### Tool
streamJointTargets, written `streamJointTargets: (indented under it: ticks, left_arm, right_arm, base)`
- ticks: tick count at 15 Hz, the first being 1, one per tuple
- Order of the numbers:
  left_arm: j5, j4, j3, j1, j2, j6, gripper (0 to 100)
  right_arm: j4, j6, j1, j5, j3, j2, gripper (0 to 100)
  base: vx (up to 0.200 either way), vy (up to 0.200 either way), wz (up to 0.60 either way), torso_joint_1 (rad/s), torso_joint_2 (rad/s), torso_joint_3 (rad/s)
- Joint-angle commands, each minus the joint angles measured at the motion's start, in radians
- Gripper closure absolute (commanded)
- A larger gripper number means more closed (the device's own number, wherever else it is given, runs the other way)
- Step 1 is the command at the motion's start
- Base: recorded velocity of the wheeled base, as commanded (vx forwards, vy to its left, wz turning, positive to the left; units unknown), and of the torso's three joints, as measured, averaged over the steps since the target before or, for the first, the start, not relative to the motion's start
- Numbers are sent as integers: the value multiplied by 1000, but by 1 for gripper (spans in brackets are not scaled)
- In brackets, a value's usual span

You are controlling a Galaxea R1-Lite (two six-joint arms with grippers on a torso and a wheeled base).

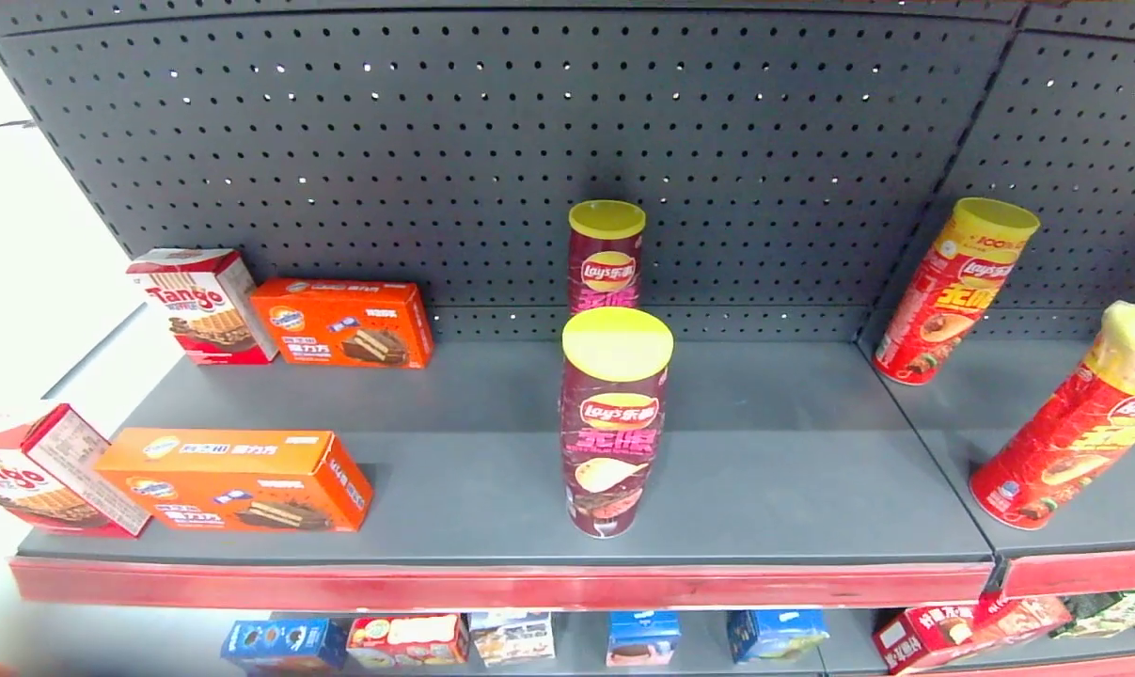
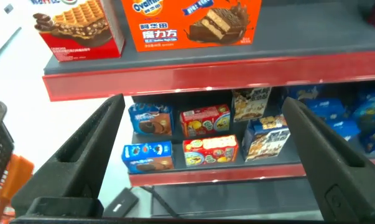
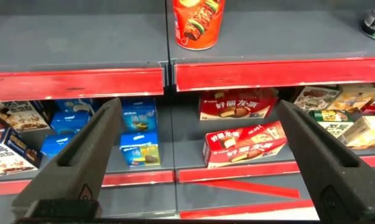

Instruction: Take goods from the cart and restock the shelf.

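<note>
Grey metal shelf holds a maroon can at centre, a second maroon can at its 12 o'clock, red cans at 3 o'clock, and orange boxes at 9 o'clock. The left pincer and right pincer are each spread wide, holding nothing, facing the lower shelf.

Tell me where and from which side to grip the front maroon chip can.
I would take the front maroon chip can around its mid-body, below the yellow lid, coming level from the open front of the shelf. It stands upright with both flanks free; its round wall suits a side pinch, and the pegboard and a second maroon can block the back.
</note>
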Motion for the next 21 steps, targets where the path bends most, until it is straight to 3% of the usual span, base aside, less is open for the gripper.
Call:
streamJointTargets:
  ticks: [1,21]
  left_arm:
    - [1,0,0,1,1,-3,0]
    - [3,-2,0,1,1,-3,0]
  right_arm:
    - [1,-1,0,0,0,0,0]
    - [1,-1,0,2,0,0,0]
  base:
    - [0,0,0,0,0,0]
    - [0,0,0,0,0,0]
